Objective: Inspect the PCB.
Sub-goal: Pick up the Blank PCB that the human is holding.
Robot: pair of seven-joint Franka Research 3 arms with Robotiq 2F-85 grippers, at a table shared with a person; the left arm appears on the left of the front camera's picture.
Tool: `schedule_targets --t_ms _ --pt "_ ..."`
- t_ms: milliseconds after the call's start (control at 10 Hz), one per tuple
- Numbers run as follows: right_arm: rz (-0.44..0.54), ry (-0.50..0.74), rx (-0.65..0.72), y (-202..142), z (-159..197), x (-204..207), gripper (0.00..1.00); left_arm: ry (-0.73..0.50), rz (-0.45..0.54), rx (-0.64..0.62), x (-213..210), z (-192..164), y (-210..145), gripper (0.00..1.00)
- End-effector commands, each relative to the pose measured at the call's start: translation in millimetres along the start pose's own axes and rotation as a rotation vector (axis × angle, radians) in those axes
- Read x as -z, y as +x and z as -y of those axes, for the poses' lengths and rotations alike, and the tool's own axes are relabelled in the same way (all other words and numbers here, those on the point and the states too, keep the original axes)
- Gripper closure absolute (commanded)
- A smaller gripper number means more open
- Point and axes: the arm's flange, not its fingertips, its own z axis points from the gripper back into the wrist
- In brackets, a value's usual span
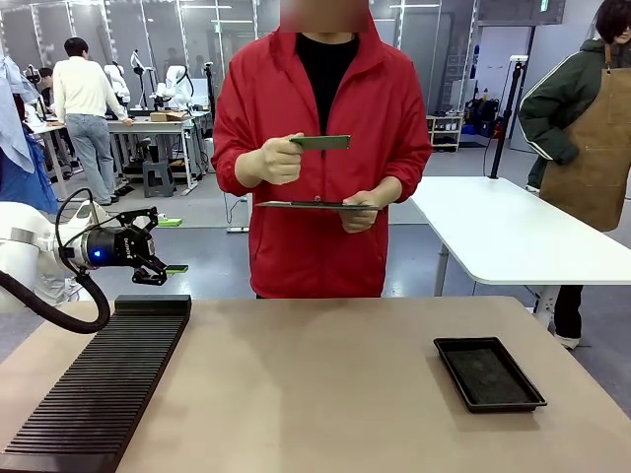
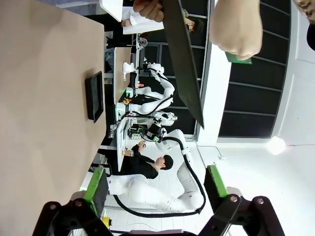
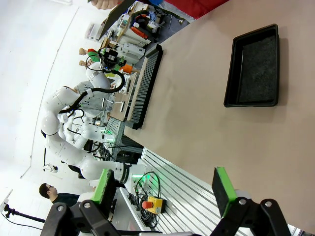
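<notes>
One PCB (image 1: 320,142) in person's hand (image 1: 276,160), far from spread left pincer (image 1: 173,244), right pincer (image 3: 163,186) spread

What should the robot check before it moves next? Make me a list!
1. Left gripper open with nothing in it: ok.
2. Right gripper open with nothing in it: ok.
3. PCB where a gripper can take it: not ok. The person's hand holds it up at chest height, past the table's far edge.
4. Tray free for setting something down: ok, nothing lies in it.
5. Rack slots free: ok, no board stands in it.
6. PCB's face looks fine: cannot tell, it shows edge-on.
</notes>
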Motion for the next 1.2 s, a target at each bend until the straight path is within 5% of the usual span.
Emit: schedule_targets --t_ms 0,600,800,1100 --pt "0.009 0.013 -0.022 1 -1 -2 0.00 0.000 0.000 -0.002 0 1 0 0.00" --pt "0.009 0.013 -0.022 1 -1 -2 0.00 0.000 0.000 0.000 0 0 0 0.00" --pt "0.009 0.013 -0.022 1 -1 -2 0.00 -0.031 -0.101 0.041 -12 29 -39 0.00" --pt "0.009 0.013 -0.022 1 -1 -2 0.00 0.007 -0.117 0.116 -74 39 -133 0.00"
